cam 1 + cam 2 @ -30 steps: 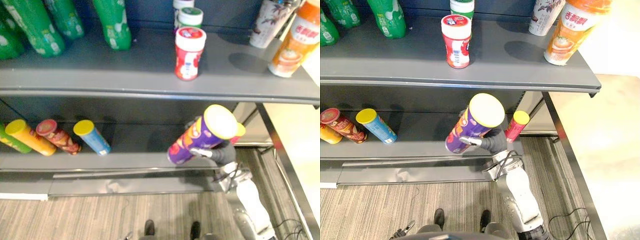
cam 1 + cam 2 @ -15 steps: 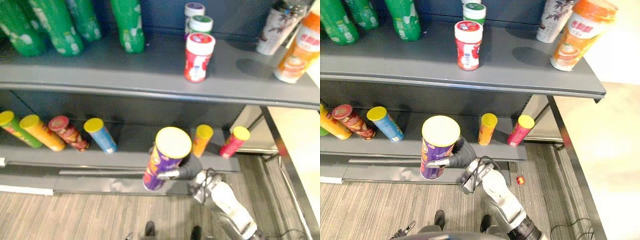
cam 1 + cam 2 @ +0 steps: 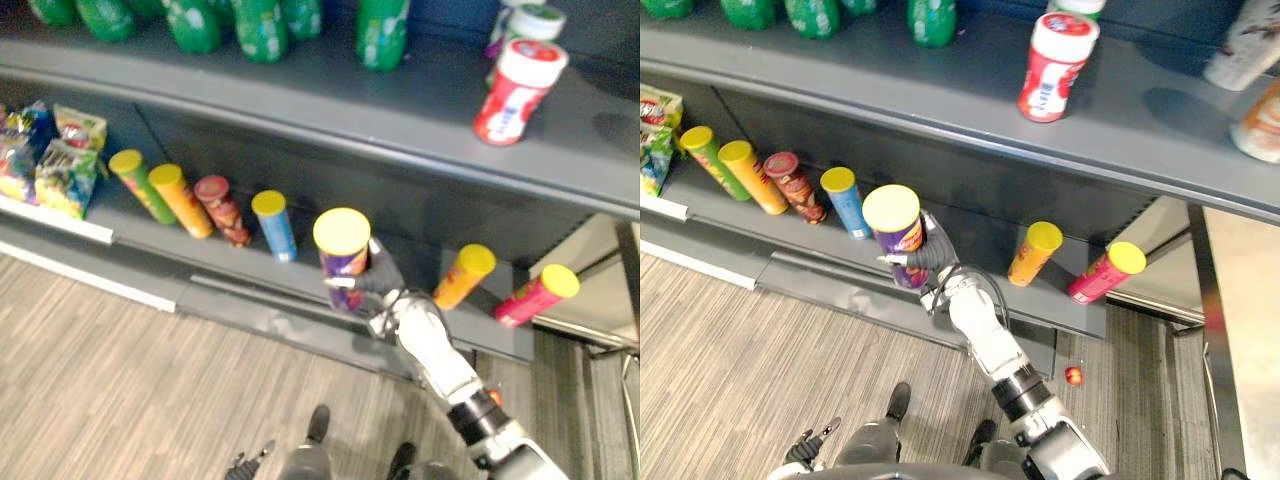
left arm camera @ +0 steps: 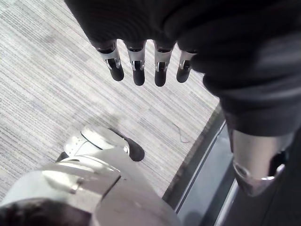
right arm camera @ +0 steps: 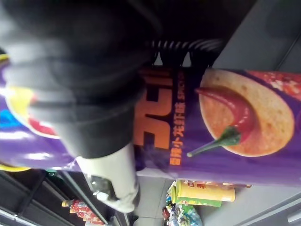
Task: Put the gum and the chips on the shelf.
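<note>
With the right hand [image 3: 385, 283] clasping the yellow-lidded purple cardboard chips tube [image 3: 343, 262] at the front edge of the grey lower shelf [image 3: 1055, 300], seat its base inboard before unclasping; the left hand [image 4: 136, 61] hangs straight-fingered.

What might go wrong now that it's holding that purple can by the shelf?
The purple chips can, gripped in the right hand, hangs close to the blue can; a nudge might knock that one into the red can. It also looks near the lower shelf's front edge, so released there it may tip onto the floor.
</note>
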Available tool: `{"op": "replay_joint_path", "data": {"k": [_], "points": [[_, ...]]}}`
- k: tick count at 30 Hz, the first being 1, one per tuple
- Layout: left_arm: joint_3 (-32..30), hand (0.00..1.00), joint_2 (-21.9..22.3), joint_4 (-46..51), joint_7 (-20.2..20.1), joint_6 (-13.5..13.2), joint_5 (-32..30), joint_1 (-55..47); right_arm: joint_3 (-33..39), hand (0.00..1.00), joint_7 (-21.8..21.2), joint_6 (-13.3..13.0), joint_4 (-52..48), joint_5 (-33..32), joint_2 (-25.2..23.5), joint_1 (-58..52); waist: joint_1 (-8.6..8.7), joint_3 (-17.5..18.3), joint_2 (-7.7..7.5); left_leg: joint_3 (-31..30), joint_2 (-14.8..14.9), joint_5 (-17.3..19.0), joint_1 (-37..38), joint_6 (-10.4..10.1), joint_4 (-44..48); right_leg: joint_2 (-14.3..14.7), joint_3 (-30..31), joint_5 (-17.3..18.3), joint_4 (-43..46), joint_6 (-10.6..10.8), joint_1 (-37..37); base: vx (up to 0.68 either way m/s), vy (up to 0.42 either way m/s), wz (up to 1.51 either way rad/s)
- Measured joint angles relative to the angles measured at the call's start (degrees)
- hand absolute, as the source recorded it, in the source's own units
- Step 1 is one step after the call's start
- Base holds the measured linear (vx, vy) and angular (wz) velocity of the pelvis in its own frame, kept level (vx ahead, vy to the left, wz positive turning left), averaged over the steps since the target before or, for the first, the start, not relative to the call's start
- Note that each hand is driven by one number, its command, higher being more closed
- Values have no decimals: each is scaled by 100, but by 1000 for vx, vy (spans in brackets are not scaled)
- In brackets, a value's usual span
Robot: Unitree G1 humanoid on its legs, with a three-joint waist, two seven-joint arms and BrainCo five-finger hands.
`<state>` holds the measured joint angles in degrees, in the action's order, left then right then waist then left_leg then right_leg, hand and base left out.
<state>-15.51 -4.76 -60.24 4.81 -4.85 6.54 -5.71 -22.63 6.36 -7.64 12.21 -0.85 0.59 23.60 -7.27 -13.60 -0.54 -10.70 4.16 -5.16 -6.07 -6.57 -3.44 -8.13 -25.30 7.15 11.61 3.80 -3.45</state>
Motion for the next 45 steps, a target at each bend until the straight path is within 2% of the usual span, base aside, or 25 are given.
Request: {"op": "replay_joint_path", "data": {"k": [2,3,6,8,11,16,18,21,28,36,45], "points": [[79,0,6,77,19,0,6,51,121,100,158,3,230,96,-81,243,-86,-166,36,-48,-64,8,-99,3,127,-106,-23,118,275,0,-138,-25,-2,18],[136,0,6,146,60,-2,9,107,217,100,264,4,392,107,-158,429,-108,-364,80,-86,-104,19,-108,2,208,-175,-54,200,446,2,-145,-37,-4,18],[196,0,-3,260,146,-9,17,182,328,100,493,12,719,210,-284,879,-120,-580,146,-131,-170,39,-404,1,424,-305,-83,330,803,-35,-465,-85,-10,12],[280,0,-7,387,167,-15,160,277,619,100,638,22,921,212,-387,1234,-144,-837,254,-206,-200,47,-599,-9,611,-358,-127,384,1014,-64,-619,-64,-26,13],[403,0,-17,489,178,-30,230,407,1083,100,846,25,984,281,-386,1507,-196,-950,356,-249,-235,48,-903,6,731,-483,-281,524,1281,-89,-872,-97,-21,30],[533,0,-16,666,213,-138,247,442,1807,100,1242,116,1141,316,-387,1941,-257,-1014,409,22,-201,-47,-1291,10,862,-701,-461,762,1730,-110,-1202,-47,-34,28],[622,0,-3,782,242,-172,408,486,2113,100,1454,122,1139,315,-379,2137,-377,-1038,435,75,-216,-74,-1448,-10,886,-772,-461,830,1880,-107,-1392,7,-35,6],[676,0,11,902,292,-229,459,610,2382,100,1650,131,1130,314,-384,2337,-397,-1104,488,110,-237,-91,-1598,-1,985,-842,-469,897,2020,-122,-1532,20,-39,5],[689,0,81,1086,376,-274,493,860,2667,100,1991,132,1043,310,-383,2578,-399,-1228,528,402,-183,87,-2015,19,1419,-915,-364,946,2288,-164,-1916,3,-31,-9],[854,0,252,1122,380,-340,687,943,2657,100,2111,132,894,317,-396,2571,-423,-1266,587,823,-27,207,-2329,48,1817,-981,-316,1084,2568,-210,-2163,-10,-44,-1],[1069,0,342,1430,383,-396,868,994,2660,100,2539,124,865,590,-446,2559,-435,-1303,661,996,67,347,-2734,64,2181,-970,-123,1086,2744,-213,-2611,33,-42,-11]]}}
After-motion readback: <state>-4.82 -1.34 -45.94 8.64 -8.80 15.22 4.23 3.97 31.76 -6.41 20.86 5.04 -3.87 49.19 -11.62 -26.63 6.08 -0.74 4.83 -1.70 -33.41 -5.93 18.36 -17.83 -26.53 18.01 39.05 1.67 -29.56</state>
